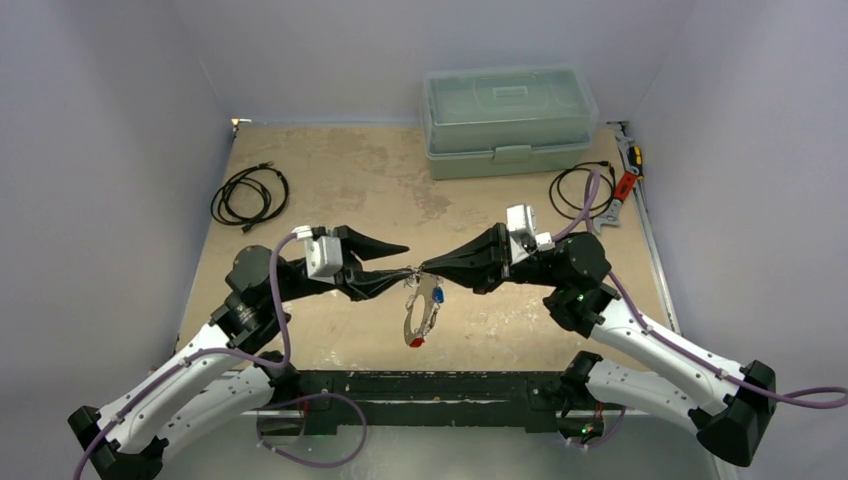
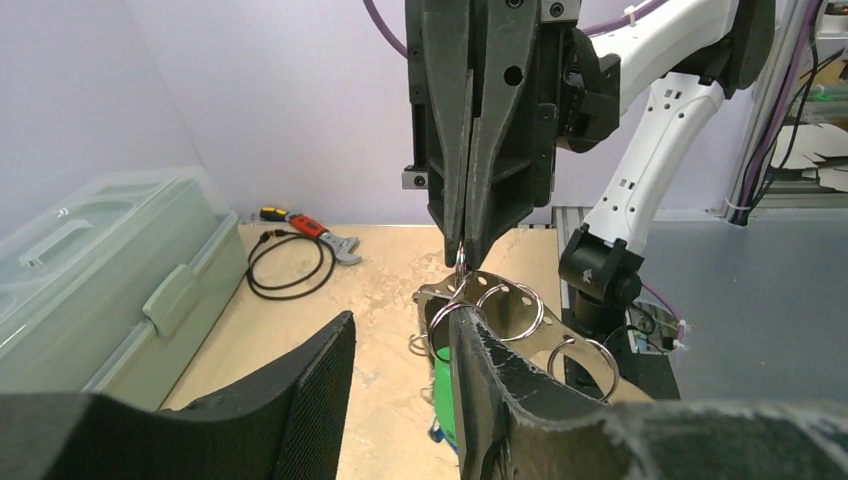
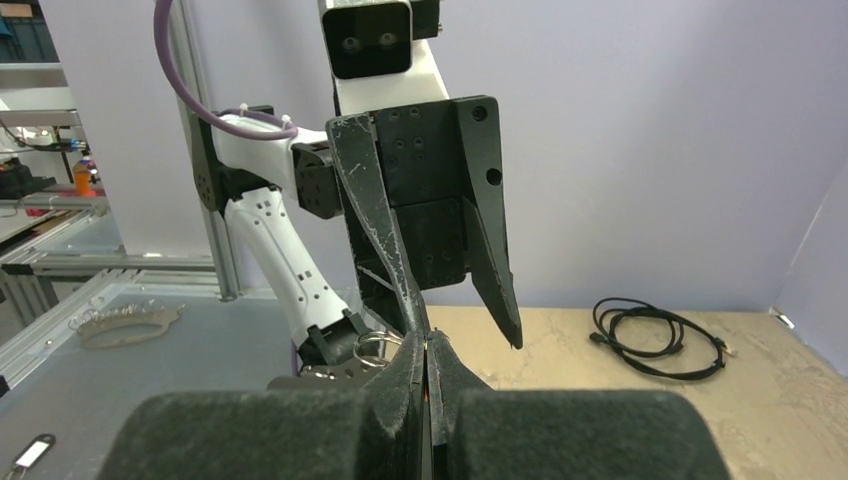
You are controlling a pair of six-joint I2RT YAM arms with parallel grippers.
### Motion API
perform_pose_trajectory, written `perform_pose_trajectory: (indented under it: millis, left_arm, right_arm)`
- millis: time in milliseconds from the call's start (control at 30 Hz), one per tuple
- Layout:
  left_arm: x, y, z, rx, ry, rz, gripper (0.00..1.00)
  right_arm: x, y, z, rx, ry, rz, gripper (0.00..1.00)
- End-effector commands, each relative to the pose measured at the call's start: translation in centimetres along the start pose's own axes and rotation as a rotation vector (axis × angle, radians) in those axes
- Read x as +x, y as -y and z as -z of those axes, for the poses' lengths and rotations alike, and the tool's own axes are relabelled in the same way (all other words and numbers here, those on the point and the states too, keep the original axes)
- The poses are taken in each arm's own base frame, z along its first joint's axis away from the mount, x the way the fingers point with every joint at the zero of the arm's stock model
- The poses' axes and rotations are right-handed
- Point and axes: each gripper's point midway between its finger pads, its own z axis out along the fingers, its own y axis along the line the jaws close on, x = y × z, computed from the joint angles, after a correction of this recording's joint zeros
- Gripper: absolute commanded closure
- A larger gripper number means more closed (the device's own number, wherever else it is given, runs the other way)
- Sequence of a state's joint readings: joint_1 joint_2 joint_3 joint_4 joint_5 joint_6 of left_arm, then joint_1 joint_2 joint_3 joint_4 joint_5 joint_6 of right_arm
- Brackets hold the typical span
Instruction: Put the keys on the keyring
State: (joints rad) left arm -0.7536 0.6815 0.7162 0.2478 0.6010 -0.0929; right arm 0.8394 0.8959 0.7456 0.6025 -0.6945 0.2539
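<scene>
My right claw (image 1: 428, 267) clenches the keyring (image 1: 421, 312); my left claw (image 1: 408, 259) gapes. The green box (image 1: 508, 120) on the counter (image 1: 350, 180) is shut, contents unclear.

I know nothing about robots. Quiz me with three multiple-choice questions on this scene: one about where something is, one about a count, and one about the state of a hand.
1. Where does the green box stand on the table?
A. at the far edge
B. between the arm bases
C. under the left arm

2. How many coiled black cables lie on the table?
A. one
B. two
C. four

3. How are the fingers of the right hand?
A. spread wide
B. pressed together
C. out of view

Answers:
1. A, since the top view shows the box against the back wall.
2. B, as one coil lies on each side.
3. B, because no gap shows between the fingers as they pinch a thin metal ring.
</scene>
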Motion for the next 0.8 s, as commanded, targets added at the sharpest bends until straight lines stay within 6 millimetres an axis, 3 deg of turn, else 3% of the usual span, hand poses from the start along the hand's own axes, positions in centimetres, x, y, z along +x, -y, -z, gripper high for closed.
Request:
perform_pose_trajectory:
  millis: [0, 200, 433, 600, 767]
  left_arm:
    - [-2.0, 0.5, 0.1, 0.031, 0.042, -0.075, 0.62]
    - [-2.3, 0.7, 0.5, 0.047, 0.0, -0.148, 0.59]
    - [-4.1, 1.4, 0.8, 0.075, 0.024, -0.167, 0.58]
    - [-3.2, 0.3, 0.3, 0.028, 0.0, -0.133, 0.61]
    - [-2.4, 0.5, -0.7, 0.06, 0.021, -0.052, 0.66]
  right_arm:
    - [-2.7, -0.3, -0.1, 0.007, 0.071, 0.059, 1.0]
    - [-3.6, 0.0, -0.2, 0.022, 0.079, 0.084, 1.0]
    - [-3.4, 0.2, -0.3, 0.028, 0.064, 0.091, 1.0]
    - [-3.4, 0.2, -0.5, 0.02, 0.06, 0.094, 1.0]
    - [-3.5, 0.1, -0.5, 0.011, 0.068, 0.094, 1.0]
